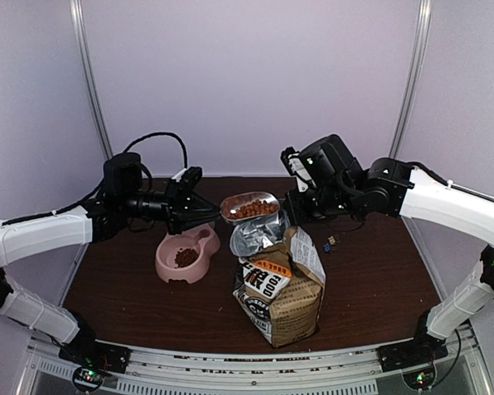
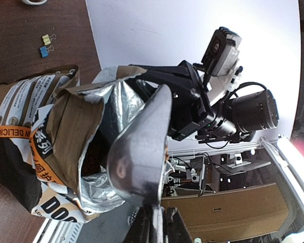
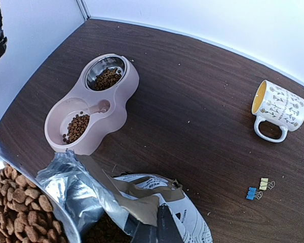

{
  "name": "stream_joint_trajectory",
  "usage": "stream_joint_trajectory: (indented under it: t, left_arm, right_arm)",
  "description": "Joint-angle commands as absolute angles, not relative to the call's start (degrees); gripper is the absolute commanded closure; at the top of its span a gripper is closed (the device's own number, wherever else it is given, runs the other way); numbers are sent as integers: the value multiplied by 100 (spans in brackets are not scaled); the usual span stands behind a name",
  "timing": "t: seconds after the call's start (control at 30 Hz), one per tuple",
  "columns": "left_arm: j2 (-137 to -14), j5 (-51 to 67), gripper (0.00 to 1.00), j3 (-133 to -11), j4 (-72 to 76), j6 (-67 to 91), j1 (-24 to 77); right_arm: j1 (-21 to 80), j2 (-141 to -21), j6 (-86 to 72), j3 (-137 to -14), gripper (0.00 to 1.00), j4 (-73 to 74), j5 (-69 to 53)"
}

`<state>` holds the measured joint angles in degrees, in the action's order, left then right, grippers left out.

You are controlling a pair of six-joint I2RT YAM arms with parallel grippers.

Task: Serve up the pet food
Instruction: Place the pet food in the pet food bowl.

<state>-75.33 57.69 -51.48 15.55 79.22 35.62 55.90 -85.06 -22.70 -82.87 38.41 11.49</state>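
The silver scoop [image 1: 249, 206] hangs heaped with pet food [image 1: 252, 209] just above the open mouth of the kraft-brown bag [image 1: 278, 290]. My left gripper [image 1: 212, 216] is shut on its handle. From the left wrist I see the scoop's underside [image 2: 139, 152] and my left gripper [image 2: 159, 218] around the handle. My right gripper [image 1: 295, 216] is shut on the bag's torn rim [image 3: 142, 200]; the right gripper [image 3: 161, 220] shows at the bottom edge. The pink double bowl [image 3: 120, 114] lies left of the bag, with pet food [image 3: 77, 126] in both cups.
A white patterned mug [image 3: 279, 106] lies on its side at the far right of the table. Blue and yellow binder clips [image 3: 258, 188] lie near it, behind the bag. Light walls close in the table's back and sides.
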Motion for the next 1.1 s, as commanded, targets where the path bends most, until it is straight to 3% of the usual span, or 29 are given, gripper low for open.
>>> stream_joint_trajectory:
  t: [0.0,0.7,1.07]
  left_arm:
    - [-7398,5940,100,-5098,2461,8423,3488]
    - [-6453,5629,100,-4189,2722,8869,2302]
    - [-5773,5605,100,-3344,1143,7528,1041]
  right_arm:
    - [5492,-8377,-2260,-8315,100,3584,1534]
    - [5472,-8369,-2254,-8297,100,3597,1548]
    - [5468,-8389,-2250,-8297,100,3584,1536]
